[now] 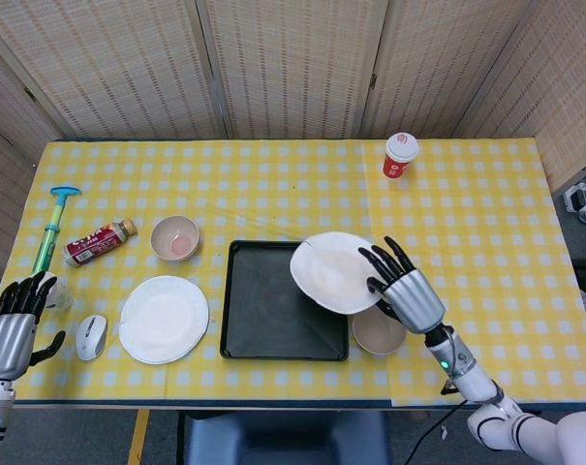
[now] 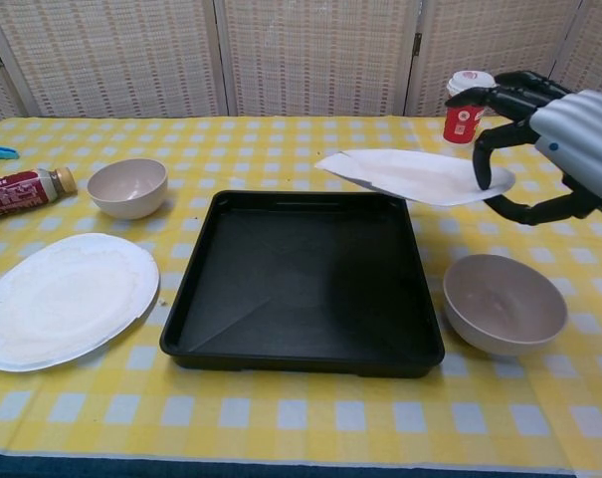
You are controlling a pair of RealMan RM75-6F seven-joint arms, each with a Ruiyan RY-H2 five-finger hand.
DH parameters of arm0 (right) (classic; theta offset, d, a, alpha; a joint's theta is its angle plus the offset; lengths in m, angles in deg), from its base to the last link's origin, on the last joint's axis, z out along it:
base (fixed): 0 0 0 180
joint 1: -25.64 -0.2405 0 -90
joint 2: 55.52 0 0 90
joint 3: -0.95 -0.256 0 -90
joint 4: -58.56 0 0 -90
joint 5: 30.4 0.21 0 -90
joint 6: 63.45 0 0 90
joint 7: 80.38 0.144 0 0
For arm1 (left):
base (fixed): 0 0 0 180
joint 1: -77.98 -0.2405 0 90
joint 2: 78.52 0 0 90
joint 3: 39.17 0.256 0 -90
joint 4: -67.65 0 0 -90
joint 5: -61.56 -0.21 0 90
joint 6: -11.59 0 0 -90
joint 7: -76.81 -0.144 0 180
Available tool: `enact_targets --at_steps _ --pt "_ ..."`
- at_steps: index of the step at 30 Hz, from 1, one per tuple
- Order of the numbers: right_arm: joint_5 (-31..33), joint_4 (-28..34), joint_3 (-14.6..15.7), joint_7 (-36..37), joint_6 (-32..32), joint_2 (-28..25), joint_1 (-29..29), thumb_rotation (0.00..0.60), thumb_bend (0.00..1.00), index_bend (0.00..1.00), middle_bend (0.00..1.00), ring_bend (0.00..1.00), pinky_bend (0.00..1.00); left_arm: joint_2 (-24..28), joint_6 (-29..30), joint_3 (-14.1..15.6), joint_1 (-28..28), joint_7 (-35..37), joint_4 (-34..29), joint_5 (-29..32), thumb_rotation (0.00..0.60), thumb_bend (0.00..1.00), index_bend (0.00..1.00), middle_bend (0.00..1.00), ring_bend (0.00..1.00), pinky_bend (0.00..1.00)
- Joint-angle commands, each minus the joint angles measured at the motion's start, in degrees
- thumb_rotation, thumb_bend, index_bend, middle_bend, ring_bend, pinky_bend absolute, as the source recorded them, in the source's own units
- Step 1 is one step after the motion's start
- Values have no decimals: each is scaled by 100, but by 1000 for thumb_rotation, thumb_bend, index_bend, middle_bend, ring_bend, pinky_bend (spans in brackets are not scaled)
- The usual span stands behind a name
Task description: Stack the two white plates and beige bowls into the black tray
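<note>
Staged lab-type test area, not real dining room; woven folding screens (image 1: 293, 68) enclose table (image 1: 467, 184) with yellow checked cloth; power strip (image 1: 576, 197) on floor at right; odd props mixed: computer mouse (image 1: 90, 337), syringe-like tool (image 1: 51, 231), bottle (image 1: 97, 242), paper cup (image 1: 400, 155)

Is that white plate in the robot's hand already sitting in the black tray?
Not yet. The right hand holds the white plate in the air above the black tray, whose floor is bare.
</note>
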Motion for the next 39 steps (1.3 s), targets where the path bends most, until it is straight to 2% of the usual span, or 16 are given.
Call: enact_targets --at_steps 1,9,12,16,19,28,34,37,39 --pt "-75 282 -66 -253 -422 74 -319 600 554 672 157 141 0 35 26 3 -21 52 -17 -14 600 357 23 42 11 72" --pt "33 202 -159 -608 -1114 480 -691 600 553 672 156 143 0 142 102 24 -70 243 -64 -104 600 358 25 42 11 72" --pt "-22 30 -135 -747 -1162 655 -765 600 554 672 156 141 0 164 154 37 -92 283 -83 -157 600 358 26 42 11 69" --pt "17 -45 -103 -653 -1236 816 -780 600 554 673 151 137 0 177 208 46 -119 299 -93 -195 600 358 32 42 11 9" --pt "94 -89 -97 -661 -1375 905 -797 600 554 641 138 129 0 193 217 52 -124 326 -101 -223 600 358 32 42 11 5" --pt "256 243 -91 -582 -1645 823 -835 600 538 384 36 68 0 231 190 50 -127 376 -116 -215 600 357 33 42 10 5" --pt "341 769 -10 -644 -1824 554 -789 600 389 187 0 8 0 236 160 74 -120 398 -116 -250 600 356 33 42 11 5" --pt "397 1098 36 -776 -1932 346 -754 600 355 120 0 0 0 240 196 75 -133 404 -130 -272 600 355 33 42 11 5" --pt "399 1352 84 -771 -2005 163 -749 600 353 41 0 0 0 239 221 75 -144 391 -138 -281 600 356 35 42 10 5"
